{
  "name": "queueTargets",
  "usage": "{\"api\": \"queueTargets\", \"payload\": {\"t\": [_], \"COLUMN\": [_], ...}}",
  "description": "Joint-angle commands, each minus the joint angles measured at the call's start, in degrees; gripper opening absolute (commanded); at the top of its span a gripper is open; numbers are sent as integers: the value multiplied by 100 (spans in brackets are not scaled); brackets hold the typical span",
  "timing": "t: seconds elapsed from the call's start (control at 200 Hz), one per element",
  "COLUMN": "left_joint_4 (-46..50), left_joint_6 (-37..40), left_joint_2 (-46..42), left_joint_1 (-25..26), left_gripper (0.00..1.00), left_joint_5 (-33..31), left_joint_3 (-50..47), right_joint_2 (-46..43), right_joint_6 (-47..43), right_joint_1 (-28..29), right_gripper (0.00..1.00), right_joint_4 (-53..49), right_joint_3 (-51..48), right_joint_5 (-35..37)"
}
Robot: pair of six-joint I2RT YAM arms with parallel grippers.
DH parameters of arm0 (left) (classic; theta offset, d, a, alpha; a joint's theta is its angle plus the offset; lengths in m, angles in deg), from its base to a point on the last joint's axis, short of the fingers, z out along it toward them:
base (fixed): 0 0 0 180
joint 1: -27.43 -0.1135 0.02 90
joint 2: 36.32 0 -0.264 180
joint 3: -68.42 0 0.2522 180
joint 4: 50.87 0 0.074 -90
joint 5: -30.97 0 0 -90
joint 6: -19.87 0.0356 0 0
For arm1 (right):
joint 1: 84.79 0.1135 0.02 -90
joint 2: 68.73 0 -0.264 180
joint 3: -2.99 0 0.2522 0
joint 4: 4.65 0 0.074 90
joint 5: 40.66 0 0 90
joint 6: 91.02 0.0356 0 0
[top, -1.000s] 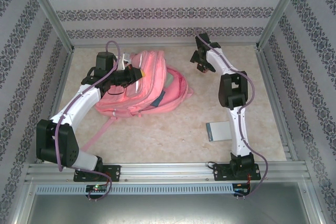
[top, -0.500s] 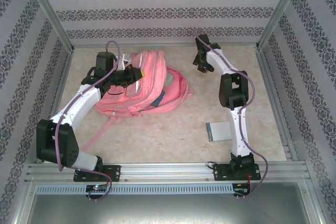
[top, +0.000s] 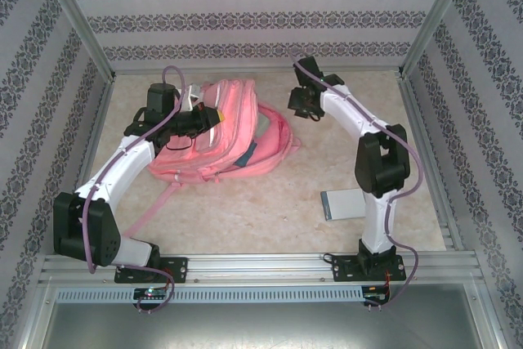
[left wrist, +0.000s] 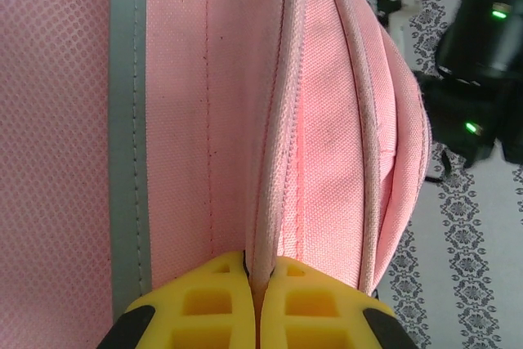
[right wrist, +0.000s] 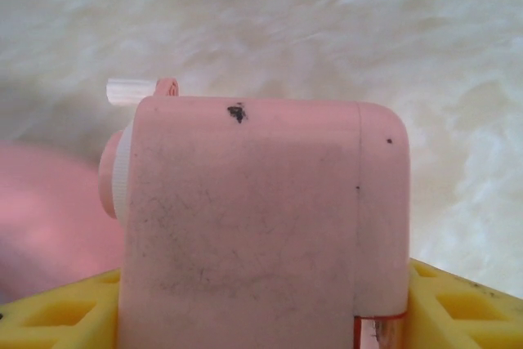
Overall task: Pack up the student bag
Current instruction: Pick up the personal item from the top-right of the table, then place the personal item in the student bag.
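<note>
The student bag [top: 233,132], large and pink, lies at the back left of the table. My left gripper [top: 214,114] is at its upper left side. In the left wrist view the yellow fingers [left wrist: 204,304] are shut on a raised pale-pink seam [left wrist: 274,169] of the bag [left wrist: 327,120]. My right gripper [top: 301,104] hovers just right of the bag's top. It is shut on a scuffed pink boxy object [right wrist: 253,194] with a white knob [right wrist: 129,91] on its left side. That object fills the space between the yellow fingers [right wrist: 458,304].
A flat grey book [top: 341,204] lies near the right arm's base. A pink strap [top: 151,206] trails from the bag toward the left arm's base. Metal rails and patterned walls close in the table. The right arm's dark wrist [left wrist: 482,63] shows beyond the bag.
My right gripper has swung left toward the bag with the pink object, its elbow shifting right. The left gripper keeps its hold on the bag, barely moved.
</note>
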Motion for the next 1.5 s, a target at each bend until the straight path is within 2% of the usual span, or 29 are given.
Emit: {"api": "queueTargets", "payload": {"t": [0.0, 0.28, 0.435, 0.589, 0.664, 0.754, 0.769, 0.799, 1.244, 1.344, 1.499], "left_joint_4": [-230, -301, -319, -269, -232, -186, -175, -174, -178, -174, -101], "left_joint_6": [-9, -114, -133, -121, -111, -93, -93, -84, -78, -80, -32], "left_joint_2": [-225, -192, -212, -237, -251, -267, -276, -289, -299, -333, -339], "left_joint_1": [17, 12, 10, 12, 11, 11, 13, 13, 11, 12, 13], "left_gripper": [0, 0, 0, 0, 0, 0, 0, 0, 0, 0, 0], "left_joint_5": [-10, -106, -86, -76, -69, -67, -73, -75, -93, -93, -189], "left_joint_3": [-57, -80, -78, -66, -66, -60, -64, -61, -79, -39, 68], "right_joint_2": [-530, -1089, -1120, -858, -624, -522, -529, -562, -1553, -1921, -2660], "right_joint_6": [90, 990, 1607, 1846, 1818, 1724, 1711, 1684, 1141, 1048, 1152], "right_joint_1": [414, 1323, 1497, 1610, 1638, 1777, 1798, 1829, 1553, 1490, 1236], "right_gripper": [62, 62, 63, 66, 74, 86, 96, 98, 98, 98, 98], "right_joint_4": [197, 410, 718, 922, 876, 646, 619, 589, 345, 198, -45], "right_joint_3": [-419, -1357, -1852, -1761, -1497, -1235, -1225, -1214, -1873, -2146, -2905], "right_joint_5": [-163, -309, -273, -281, -515, -402, -366, -317, 300, 573, 529]}}
